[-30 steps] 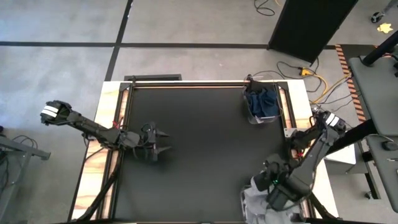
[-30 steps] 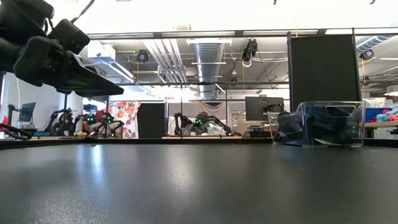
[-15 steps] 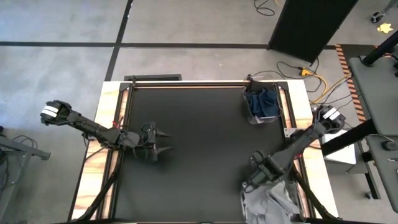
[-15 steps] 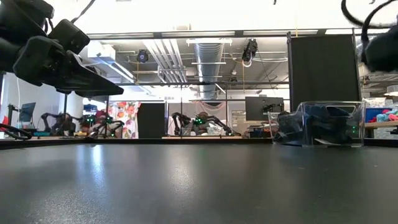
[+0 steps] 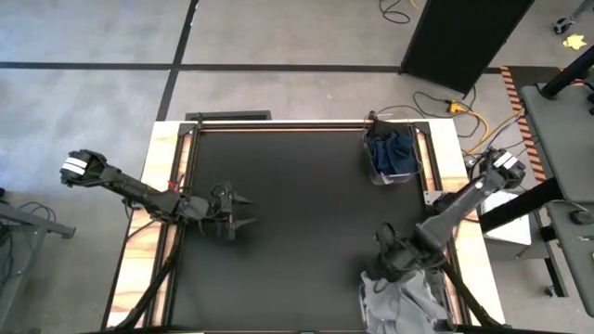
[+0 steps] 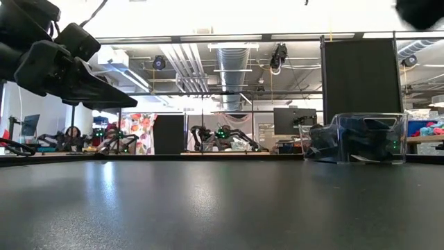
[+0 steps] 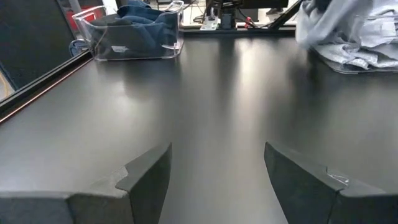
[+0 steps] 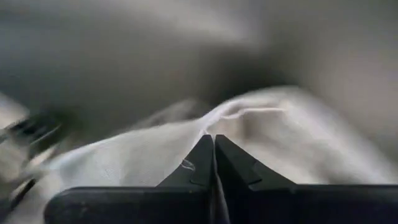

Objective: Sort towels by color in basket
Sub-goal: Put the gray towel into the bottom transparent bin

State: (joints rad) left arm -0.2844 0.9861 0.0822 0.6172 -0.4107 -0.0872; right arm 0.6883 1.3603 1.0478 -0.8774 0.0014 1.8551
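A pile of light grey towels (image 5: 406,301) lies at the table's near right corner, also seen in the left wrist view (image 7: 364,46). My right gripper (image 5: 382,263) stands over the pile's left edge, shut on one light grey towel (image 8: 155,155). A clear basket (image 5: 375,169) at the far right holds dark navy towels (image 5: 393,152). My left gripper (image 5: 247,211) hovers open over the left part of the table, nothing between its fingers (image 7: 149,177). My right gripper pinches a raised fold of the light grey towel (image 8: 214,121) between its two shut fingertips (image 8: 200,158). The cloth rises to a peak at the fingertips and falls away on both sides. Its lower part stays with the pile; one layer or several, I cannot tell.
The black table top (image 5: 297,213) lies bare between the two arms. The clear basket of dark towels (image 6: 357,139) stands near the far right edge. Cables and a black cabinet lie beyond the table's far edge.
My right gripper has moved from above the middle of the grey pile toward the pile's left edge, has shut on a light grey towel and has drawn a fold of it up. The rest of the pile has stayed where it was.
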